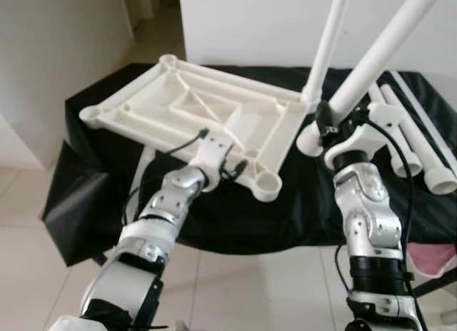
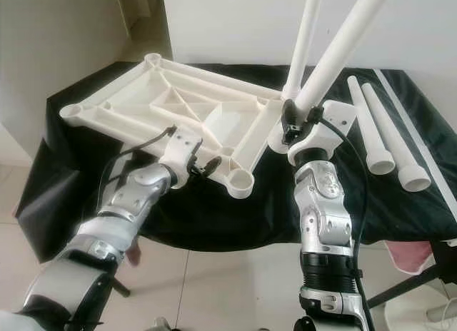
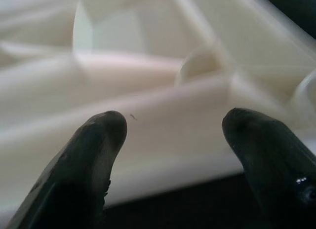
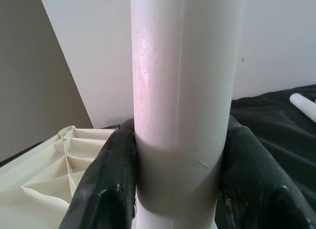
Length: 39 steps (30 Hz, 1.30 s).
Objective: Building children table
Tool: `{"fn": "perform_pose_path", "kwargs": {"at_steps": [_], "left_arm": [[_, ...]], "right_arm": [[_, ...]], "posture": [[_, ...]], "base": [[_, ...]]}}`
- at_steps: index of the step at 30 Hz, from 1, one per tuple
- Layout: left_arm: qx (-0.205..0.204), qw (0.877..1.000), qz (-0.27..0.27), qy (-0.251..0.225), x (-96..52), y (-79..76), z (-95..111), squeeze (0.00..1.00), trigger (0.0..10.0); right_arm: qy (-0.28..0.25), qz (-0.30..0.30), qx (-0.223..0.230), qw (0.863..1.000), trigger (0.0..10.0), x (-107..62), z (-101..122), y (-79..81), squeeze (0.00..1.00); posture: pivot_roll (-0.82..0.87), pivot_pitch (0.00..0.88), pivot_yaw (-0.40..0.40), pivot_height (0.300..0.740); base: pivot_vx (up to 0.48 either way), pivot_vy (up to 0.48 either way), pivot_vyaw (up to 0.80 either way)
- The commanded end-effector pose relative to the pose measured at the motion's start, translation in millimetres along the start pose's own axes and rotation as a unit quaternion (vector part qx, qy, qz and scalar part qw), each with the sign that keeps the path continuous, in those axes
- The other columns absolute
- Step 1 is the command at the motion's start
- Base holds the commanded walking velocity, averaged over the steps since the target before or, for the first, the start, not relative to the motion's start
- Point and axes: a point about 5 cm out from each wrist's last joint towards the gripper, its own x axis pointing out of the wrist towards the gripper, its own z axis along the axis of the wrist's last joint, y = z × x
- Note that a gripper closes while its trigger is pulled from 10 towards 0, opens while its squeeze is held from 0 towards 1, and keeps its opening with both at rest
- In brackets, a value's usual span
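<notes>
Right end effector grips one leg; two spare legs.

White ribbed tabletop upside down on black cloth, one leg upright in corner.

Silver jointed arms, seemingly black-cabled

The right tool is clamped on a white table leg, one black finger pressed to each side of the tube, which stands upright before a pale wall. Behind it lies the ribbed underside of the white tabletop. A black cloth covers the bench, with another white leg's end resting on it.
</notes>
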Motion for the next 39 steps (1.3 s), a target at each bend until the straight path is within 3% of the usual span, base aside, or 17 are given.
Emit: {"fn": "perform_pose_path", "kwargs": {"at_steps": [1, 4, 5, 7, 12, 21, 26, 28, 33, 35, 39], "left_arm": [[0.025, 0.984, 0.172, 0.038, -3.7, 18.6, -12, 0.0, 10.0], [0.047, 0.982, 0.179, 0.04, -3.2, 18.7, -11, 0.0, 10.0], [0.07, 0.984, 0.163, 0.036, -0.5, 11.8, -10, 0.0, 10.0], [0.078, 0.985, 0.151, 0.034, 0.8, 7.7, -9, 0.0, 10.0], [0.119, 0.992, 0.051, 0.005, 8.1, -25.7, -3, 0.0, 10.0], [0.115, 0.992, -0.036, -0.027, 18.2, -66.6, 9, 0.0, 10.0], [0.146, 0.986, -0.064, -0.044, 23.4, -94.4, 18, 0.0, 10.0], [0.15, 0.985, -0.069, -0.047, 24.0, -98.8, 19, 0.0, 10.0], [0.182, 0.974, -0.121, -0.068, 25.5, -131.2, 27, 0.0, 10.0], [0.186, 0.972, -0.124, -0.074, 25.6, -135.1, 29, 0.0, 10.0], [0.149, 0.978, -0.121, -0.086, 26.4, -131.4, 39, 0.0, 10.0]], "right_arm": [[-0.016, 0.006, -0.002, 1.0, 10.0, 2.7, 8, 3.3, 0.0], [-0.016, 0.005, -0.003, 1.0, 10.0, 3.0, 9, 3.2, 0.0], [-0.015, 0.004, -0.004, 1.0, 10.0, 3.3, 9, 3.1, 0.0], [-0.015, 0.004, -0.005, 1.0, 10.0, 3.4, 9, 3.2, 0.0], [-0.013, 0.005, -0.005, 1.0, 10.0, 3.6, 8, 3.6, 0.0], [-0.007, 0.01, -0.005, 1.0, 10.0, 3.2, 6, 5.1, 0.0], [-0.004, 0.011, -0.005, 1.0, 10.0, 3.1, 5, 6.5, 0.0], [-0.003, 0.011, -0.006, 1.0, 10.0, 3.1, 4, 6.7, 0.0], [-0.002, 0.009, -0.007, 1.0, 10.0, 4.1, 5, 5.8, 0.0], [-0.002, 0.009, -0.008, 1.0, 10.0, 4.1, 5, 5.7, 0.0], [-0.002, 0.008, -0.009, 1.0, 10.0, 3.9, 5, 5.4, 0.0]], "posture": [[-0.08, 0.009, -0.026, 0.74], [-0.08, 0.011, -0.026, 0.74], [-0.08, 0.011, -0.025, 0.74], [-0.08, 0.011, -0.025, 0.74], [-0.08, 0.006, -0.026, 0.74], [-0.08, 0.0, -0.024, 0.74], [-0.09, 0.0, -0.021, 0.74], [-0.09, 0.0, -0.021, 0.74], [-0.09, 0.0, -0.017, 0.74], [-0.1, 0.0, -0.016, 0.74], [-0.1, 0.0, -0.012, 0.74]], "base": [[0.0, 0.0, 0.0], [0.0, 0.0, 0.0], [0.0, 0.0, 0.0], [0.0, 0.0, 0.0], [0.0, 0.0, 0.0], [0.0, 0.0, 0.0], [0.0, 0.0, 0.0], [0.0, 0.0, 0.0], [0.0, 0.0, 0.0], [0.0, 0.0, 0.0], [0.0, 0.0, 0.0]]}}
